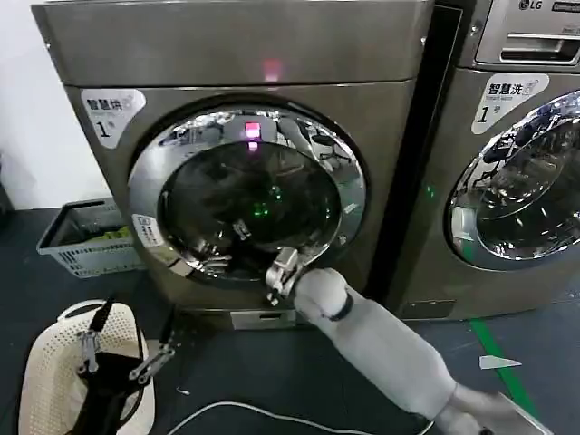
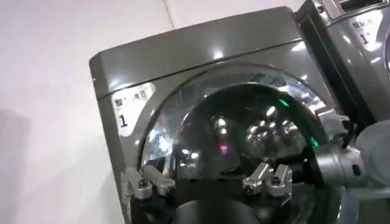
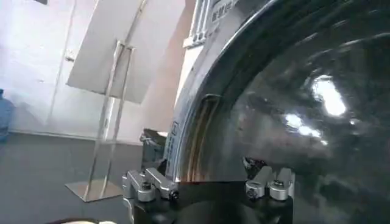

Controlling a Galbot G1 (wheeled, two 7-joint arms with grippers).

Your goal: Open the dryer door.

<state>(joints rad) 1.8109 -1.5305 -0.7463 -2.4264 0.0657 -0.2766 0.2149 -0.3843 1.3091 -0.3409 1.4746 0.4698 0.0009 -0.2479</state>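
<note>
The dryer door (image 1: 149, 186) is a wide chrome ring around dark glass on the bronze-grey machine; it also shows in the left wrist view (image 2: 244, 122) and very close in the right wrist view (image 3: 292, 109). My right gripper (image 1: 279, 276) reaches up on its white arm to the door's lower rim, just left of centre. Its jaws stand spread, and the chrome rim (image 3: 195, 128) runs between them. The same gripper (image 2: 332, 164) appears from the side in the left wrist view. My left gripper (image 1: 118, 358) hangs low at the left over a white basket, open and holding nothing, facing the door (image 2: 207, 182).
A white perforated laundry basket (image 1: 50, 385) sits on the dark floor under my left gripper. A grey crate (image 1: 86, 237) stands left of the dryer. The LG machine (image 1: 517, 163) stands to the right. A white cable (image 1: 272, 417) and green tape (image 1: 494, 353) lie on the floor.
</note>
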